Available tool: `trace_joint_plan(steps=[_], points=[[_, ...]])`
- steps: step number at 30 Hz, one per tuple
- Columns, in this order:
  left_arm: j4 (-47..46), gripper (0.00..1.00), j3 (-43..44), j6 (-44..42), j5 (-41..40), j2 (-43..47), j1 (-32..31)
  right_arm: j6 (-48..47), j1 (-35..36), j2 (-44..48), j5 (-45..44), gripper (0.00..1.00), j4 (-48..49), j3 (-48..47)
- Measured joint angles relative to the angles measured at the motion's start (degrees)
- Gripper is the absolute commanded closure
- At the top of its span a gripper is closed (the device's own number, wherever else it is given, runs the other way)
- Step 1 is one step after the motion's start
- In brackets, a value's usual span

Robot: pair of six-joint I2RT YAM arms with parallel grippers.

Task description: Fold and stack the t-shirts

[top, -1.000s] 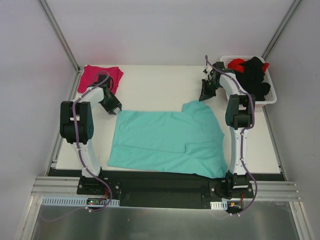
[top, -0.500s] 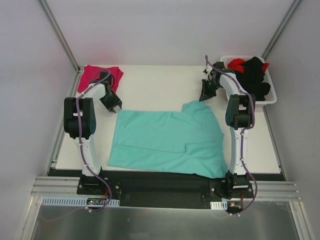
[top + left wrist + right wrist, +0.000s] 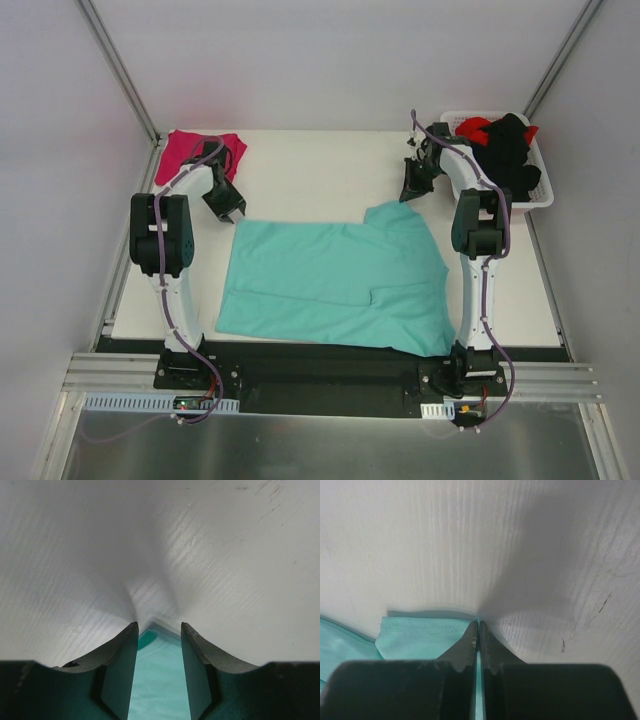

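My top cam sits high behind the arm bases, looking down and forward over the whole counter (image 3: 320, 165), far enough back to hold both arms. Wrist cams look along the left end effector (image 3: 159, 627) and the right end effector (image 3: 478, 625), very close to the counter, fingers filling the bottom edge. All three views share the teal t-shirt (image 3: 335, 280); each wrist cam catches just a bit of its far edge.
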State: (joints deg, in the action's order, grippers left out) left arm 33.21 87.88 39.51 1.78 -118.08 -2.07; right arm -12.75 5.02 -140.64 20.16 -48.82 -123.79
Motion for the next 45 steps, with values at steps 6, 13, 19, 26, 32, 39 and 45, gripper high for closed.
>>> trace_joint_plan(steps=[6,13,19,26,32,39,45], points=[[0.17,0.64,-0.66,0.11,-0.39,0.00,-1.44,0.00,0.00,0.22,0.00,0.99,-0.11,0.15],[0.26,0.96,-0.68,0.57,-0.42,0.00,-2.14,0.00,0.00,0.46,-0.17,0.99,-0.37,0.70],[0.11,1.00,-0.98,0.44,-0.57,0.02,-2.14,0.02,0.00,1.38,-0.24,0.99,-0.42,1.07],[0.11,1.00,-3.43,0.26,-1.84,1.55,-2.14,0.07,0.00,3.15,-0.24,0.99,-0.46,3.34],[0.15,1.00,-4.50,0.04,-2.36,2.32,-2.14,0.15,0.00,4.92,-0.22,0.99,-0.52,3.32],[0.39,1.00,-5.60,-0.02,-2.40,3.89,-2.14,0.35,0.00,8.39,-0.15,0.99,-0.83,3.08],[0.70,1.00,-5.68,-0.09,-2.56,5.57,-2.14,0.92,0.24,10.27,0.26,0.99,-1.97,1.01]])
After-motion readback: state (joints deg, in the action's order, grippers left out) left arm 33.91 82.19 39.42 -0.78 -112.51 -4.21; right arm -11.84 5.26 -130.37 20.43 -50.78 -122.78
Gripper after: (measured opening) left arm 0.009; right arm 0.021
